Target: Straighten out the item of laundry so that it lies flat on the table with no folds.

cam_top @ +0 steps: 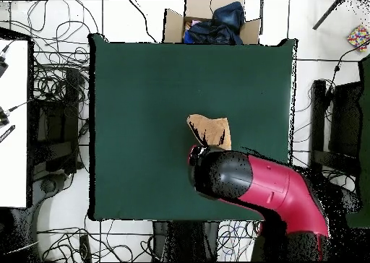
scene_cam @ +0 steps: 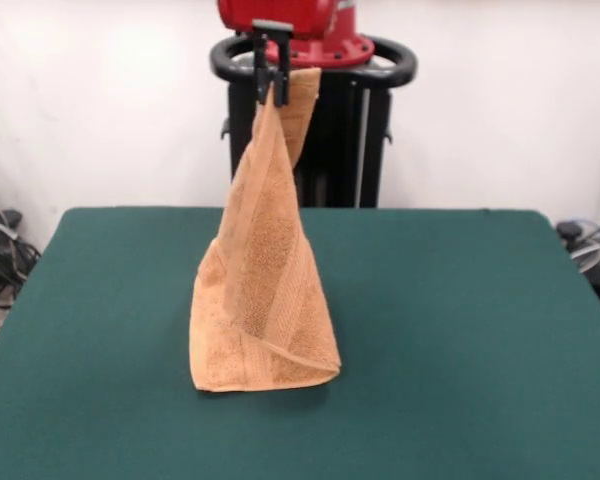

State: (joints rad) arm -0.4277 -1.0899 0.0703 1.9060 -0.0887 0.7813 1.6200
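The orange-tan towel [scene_cam: 265, 290] hangs in a tall cone from my gripper [scene_cam: 273, 80]. Its lower edge rests folded on the dark green table [scene_cam: 460, 330], a little left of centre. The gripper is shut on the towel's top corner, high above the table in front of the pedestal. A short flap of towel hangs just right of the fingers. In the overhead view the red arm [cam_top: 267, 184] covers the gripper and most of the towel [cam_top: 209, 128]; only a small tan patch shows on the table [cam_top: 144, 94].
The black pedestal [scene_cam: 325, 140] stands behind the table's far edge. A cardboard box with dark cloth [cam_top: 213, 22] sits beyond the table's top edge in the overhead view. Cables [cam_top: 58, 94] and equipment lie on the floor along both sides.
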